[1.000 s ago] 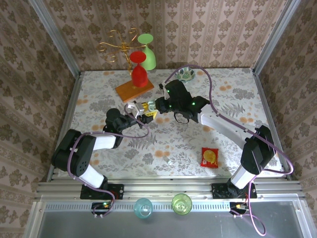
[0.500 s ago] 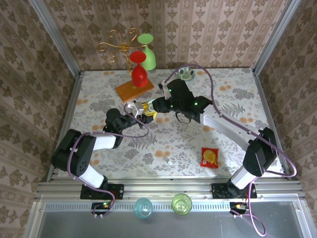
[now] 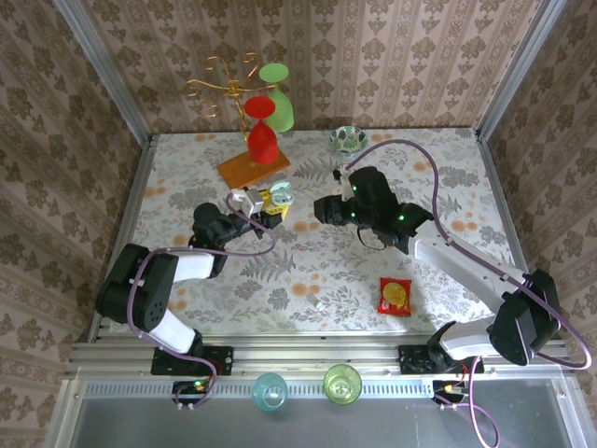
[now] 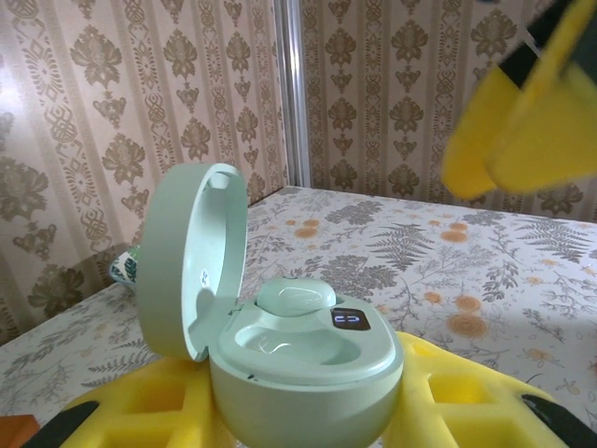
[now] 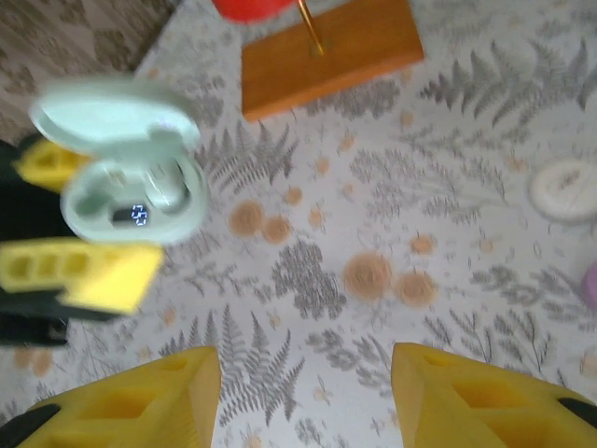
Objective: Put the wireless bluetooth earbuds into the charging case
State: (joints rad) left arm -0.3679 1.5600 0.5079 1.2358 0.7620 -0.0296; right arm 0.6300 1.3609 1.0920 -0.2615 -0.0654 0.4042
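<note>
Where the overhead view gives only a pale speck at the tip of the left gripper (image 3: 275, 201), the left wrist camera shows it plainly. The mint charging case (image 4: 303, 369) is clamped between yellow fingers (image 4: 485, 406), its lid (image 4: 191, 261) swung up to the left. One mint earbud (image 4: 296, 296) sits seated in the far well beside a small lit display (image 4: 350, 319). The hollow in front of it shows its smooth floor.

The right gripper (image 5: 303, 392) hangs over the table just to the right of the case, apart from it. Its jaws stand spread with only patterned cloth between them.

The right wrist camera also catches the open case from above, blurred. At its right edge lies a white rounded thing (image 5: 564, 189), possibly another case, with a lilac sliver (image 5: 590, 285) below it.

The table (image 3: 326, 271) is covered in a pale cloth printed with grey ferns and orange blossoms. A wooden base (image 3: 253, 168) stands at the back left, carrying a red glass (image 3: 262, 131), a green glass (image 3: 277, 93) and a gold wire rack (image 3: 219, 86). A small bowl (image 3: 348, 139) sits at the far edge. A red packet (image 3: 394, 296) lies near the right arm's base, well apart from the case. Damask wallpaper (image 3: 401, 56) lines the three walls. Two cups (image 3: 270, 389) stand below the near rail.
</note>
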